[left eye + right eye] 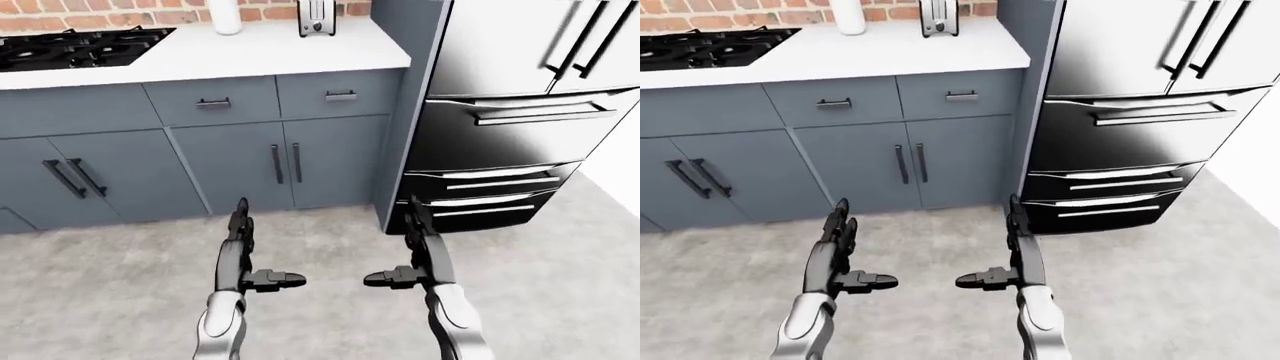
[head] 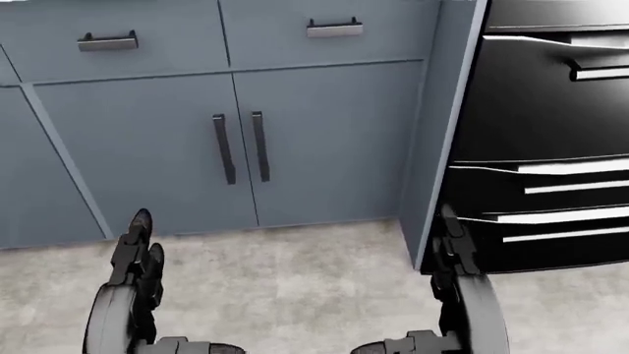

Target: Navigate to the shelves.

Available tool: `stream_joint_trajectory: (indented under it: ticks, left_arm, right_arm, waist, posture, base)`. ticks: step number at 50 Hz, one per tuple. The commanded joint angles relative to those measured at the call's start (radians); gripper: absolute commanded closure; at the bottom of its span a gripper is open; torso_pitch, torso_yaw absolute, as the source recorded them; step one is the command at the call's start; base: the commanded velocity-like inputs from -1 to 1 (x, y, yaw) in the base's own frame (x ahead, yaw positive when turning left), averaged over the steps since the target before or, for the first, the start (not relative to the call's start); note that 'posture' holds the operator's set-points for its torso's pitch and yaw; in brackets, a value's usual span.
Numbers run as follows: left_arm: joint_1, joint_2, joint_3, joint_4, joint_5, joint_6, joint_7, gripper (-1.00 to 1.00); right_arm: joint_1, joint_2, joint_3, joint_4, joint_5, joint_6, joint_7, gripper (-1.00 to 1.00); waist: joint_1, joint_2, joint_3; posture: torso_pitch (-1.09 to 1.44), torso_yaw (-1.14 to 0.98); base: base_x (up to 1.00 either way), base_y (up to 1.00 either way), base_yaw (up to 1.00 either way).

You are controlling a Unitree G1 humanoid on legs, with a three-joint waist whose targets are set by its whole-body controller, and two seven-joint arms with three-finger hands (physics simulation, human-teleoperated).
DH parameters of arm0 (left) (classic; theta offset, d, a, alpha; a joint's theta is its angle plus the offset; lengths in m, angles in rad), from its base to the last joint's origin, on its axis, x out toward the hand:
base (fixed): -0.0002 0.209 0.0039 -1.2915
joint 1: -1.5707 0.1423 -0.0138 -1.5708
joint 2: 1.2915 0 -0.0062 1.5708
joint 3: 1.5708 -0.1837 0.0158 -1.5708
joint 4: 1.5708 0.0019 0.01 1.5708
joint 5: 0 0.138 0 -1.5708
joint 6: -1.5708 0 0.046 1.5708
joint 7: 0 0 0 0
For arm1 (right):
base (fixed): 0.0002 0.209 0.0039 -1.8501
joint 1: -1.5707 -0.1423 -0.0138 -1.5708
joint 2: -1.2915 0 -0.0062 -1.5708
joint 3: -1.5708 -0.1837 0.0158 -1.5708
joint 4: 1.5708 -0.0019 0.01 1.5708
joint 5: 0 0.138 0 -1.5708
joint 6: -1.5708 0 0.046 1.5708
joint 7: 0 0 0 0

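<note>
No shelves show in any view. My left hand (image 1: 240, 240) and my right hand (image 1: 418, 240) are held out low over the floor, fingers straight and pointing up the picture, thumbs turned toward each other. Both are open and empty. They also show in the head view, the left hand (image 2: 133, 254) and the right hand (image 2: 454, 247), close before the grey cabinet doors.
Grey base cabinets (image 1: 235, 154) under a white counter (image 1: 270, 49) fill the upper left. A black gas hob (image 1: 75, 45), a white canister (image 1: 225, 15) and a toaster (image 1: 316, 16) sit on it. A steel fridge (image 1: 520, 112) stands at right. Speckled grey floor (image 1: 330, 247) lies below.
</note>
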Motion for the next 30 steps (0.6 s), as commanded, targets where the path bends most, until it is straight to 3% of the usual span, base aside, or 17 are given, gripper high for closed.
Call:
stream_joint_trajectory:
  ticks: [1,3,8,11,13,14,16,19,22,24,26,27,28,30]
  left_arm:
    - [-0.013,-0.001,0.003,-0.032,-0.001,-0.024,0.002,-1.0]
    - [-0.013,-0.001,0.003,-0.032,-0.001,-0.024,0.002,-1.0]
    - [-0.013,-0.001,0.003,-0.032,-0.001,-0.024,0.002,-1.0]
    - [-0.013,-0.001,0.003,-0.032,-0.001,-0.024,0.002,-1.0]
    - [-0.013,-0.001,0.003,-0.032,-0.001,-0.024,0.002,-1.0]
    - [-0.013,-0.001,0.003,-0.032,-0.001,-0.024,0.002,-1.0]
    - [-0.013,-0.001,0.003,-0.032,-0.001,-0.024,0.002,-1.0]
    - [-0.013,-0.001,0.003,-0.032,-0.001,-0.024,0.002,-1.0]
    - [-0.013,-0.001,0.003,-0.032,-0.001,-0.024,0.002,-1.0]
    - [-0.013,-0.001,0.003,-0.032,-0.001,-0.024,0.002,-1.0]
    - [-0.013,-0.001,0.003,-0.032,-0.001,-0.024,0.002,-1.0]
    - [-0.013,-0.001,0.003,-0.032,-0.001,-0.024,0.002,-1.0]
    - [-0.013,-0.001,0.003,-0.032,-0.001,-0.024,0.002,-1.0]
    - [-0.013,-0.001,0.003,-0.032,-0.001,-0.024,0.002,-1.0]
  right_arm:
    - [-0.013,-0.004,0.003,-0.035,0.002,-0.031,0.003,-1.0]
    - [-0.013,-0.003,0.003,-0.035,0.002,-0.031,0.003,-1.0]
    - [-0.006,-0.001,0.005,-0.057,0.002,-0.018,0.001,-1.0]
    - [-0.011,-0.002,0.003,-0.047,0.003,-0.023,0.001,-1.0]
    - [-0.008,-0.002,0.003,-0.054,0.004,-0.018,0.0,-1.0]
    - [-0.008,-0.001,0.003,-0.057,0.004,-0.016,0.0,-1.0]
    - [-0.01,-0.002,0.002,-0.051,0.006,-0.02,0.0,-1.0]
    - [-0.008,-0.002,0.002,-0.056,0.006,-0.017,-0.001,-1.0]
    - [-0.01,-0.003,0.003,-0.05,0.005,-0.023,-0.001,-1.0]
    - [-0.008,-0.002,0.004,-0.055,0.004,-0.02,0.0,-1.0]
    - [-0.007,-0.002,0.005,-0.057,0.003,-0.02,0.0,-1.0]
    - [-0.008,-0.003,0.005,-0.056,0.002,-0.021,0.0,-1.0]
    - [-0.007,-0.003,0.005,-0.057,0.002,-0.02,0.001,-1.0]
    - [-0.009,-0.003,0.004,-0.051,0.002,-0.024,0.001,-1.0]
  waist:
    - [0.01,-0.005,-0.017]
    - [0.013,-0.001,-0.007]
    - [0.025,-0.036,-0.014]
    - [0.03,-0.078,-0.015]
    - [0.028,-0.133,-0.032]
    - [0.023,-0.118,-0.035]
    - [0.013,-0.123,-0.018]
    - [0.004,-0.105,-0.034]
    - [-0.006,-0.087,-0.016]
    - [-0.012,-0.063,-0.015]
    - [-0.012,-0.024,-0.028]
    - [-0.014,-0.058,-0.028]
    - [-0.008,-0.044,-0.055]
    - [0.008,-0.045,-0.042]
  posture:
    - [0.0,0.0]
    - [0.0,0.0]
    - [0.0,0.0]
    - [0.0,0.0]
    - [0.0,0.0]
    - [0.0,0.0]
    - [0.0,0.0]
    - [0.0,0.0]
    - [0.0,0.0]
    - [0.0,0.0]
    - [0.0,0.0]
    - [0.0,0.0]
    - [0.0,0.0]
    - [0.0,0.0]
  base:
    - [0.28,0.0,0.0]
    - [0.29,0.0,0.0]
    - [0.26,0.0,0.0]
    - [0.23,0.0,0.0]
    - [0.21,0.0,0.0]
    - [0.19,0.0,0.0]
    - [0.16,0.0,0.0]
    - [0.08,0.0,0.0]
    - [0.03,0.0,0.0]
    - [0.02,0.0,0.0]
    - [0.0,0.0,0.0]
    - [0.0,0.03,0.0]
    - [0.0,0.05,0.0]
    - [0.0,0.1,0.0]
